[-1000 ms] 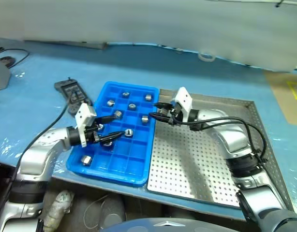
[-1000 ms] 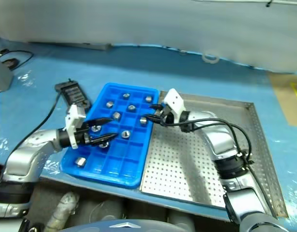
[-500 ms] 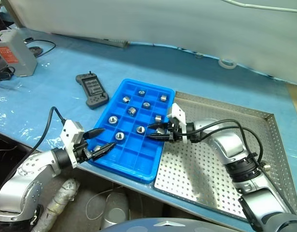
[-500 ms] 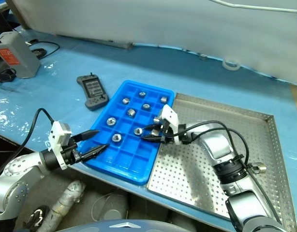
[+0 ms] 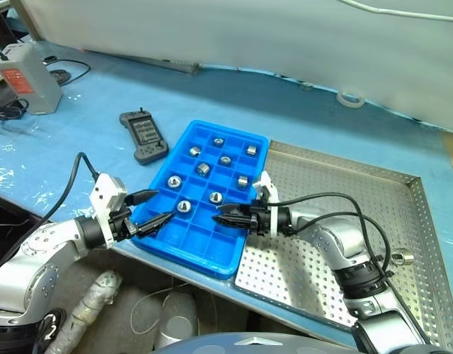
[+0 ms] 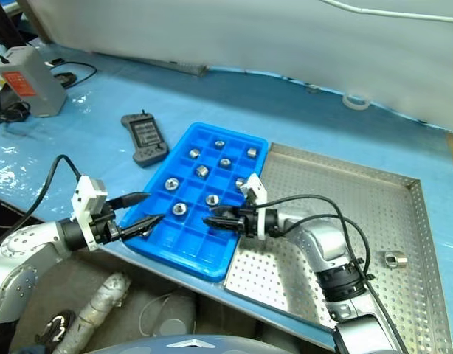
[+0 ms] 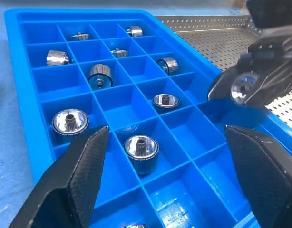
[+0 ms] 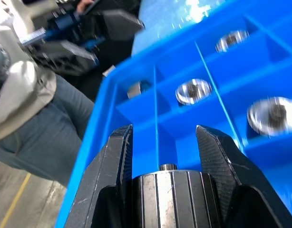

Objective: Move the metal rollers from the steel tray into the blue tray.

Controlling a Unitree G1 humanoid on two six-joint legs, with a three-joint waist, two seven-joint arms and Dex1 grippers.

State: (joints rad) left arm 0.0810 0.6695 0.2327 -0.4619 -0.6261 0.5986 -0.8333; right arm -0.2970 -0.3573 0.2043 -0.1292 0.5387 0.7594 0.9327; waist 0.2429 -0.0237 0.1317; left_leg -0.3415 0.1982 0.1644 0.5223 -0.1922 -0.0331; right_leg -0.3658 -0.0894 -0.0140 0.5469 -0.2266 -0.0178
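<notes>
The blue tray [image 5: 199, 234] lies left of the steel tray [image 5: 337, 188] and holds several metal rollers [image 5: 184, 207] in separate compartments. My right gripper [image 5: 222, 218] points left, low over the blue tray's right side. It is shut on a metal roller [image 8: 171, 199], which sits between its fingers [image 8: 116, 164]. That held roller [image 7: 241, 90] also faces the left wrist view. My left gripper [image 5: 154, 209] stands open at the blue tray's front left edge, with nothing between its fingers [image 7: 74, 183]. One roller [image 6: 392, 259] lies on the steel tray's perforated floor near its right rim.
A black handheld controller [image 5: 144, 137] lies left of the blue tray's far end. A grey box with a red label [image 5: 26, 72] and cables sits at the far left. A tape roll [image 5: 350, 98] rests beyond the steel tray. The table's front edge runs just below both trays.
The camera has swung, shifting the whole picture. My right gripper has sunk, drawn back and rolled, still holding the roller. My left gripper has pulled back a little toward the blue tray's edge.
</notes>
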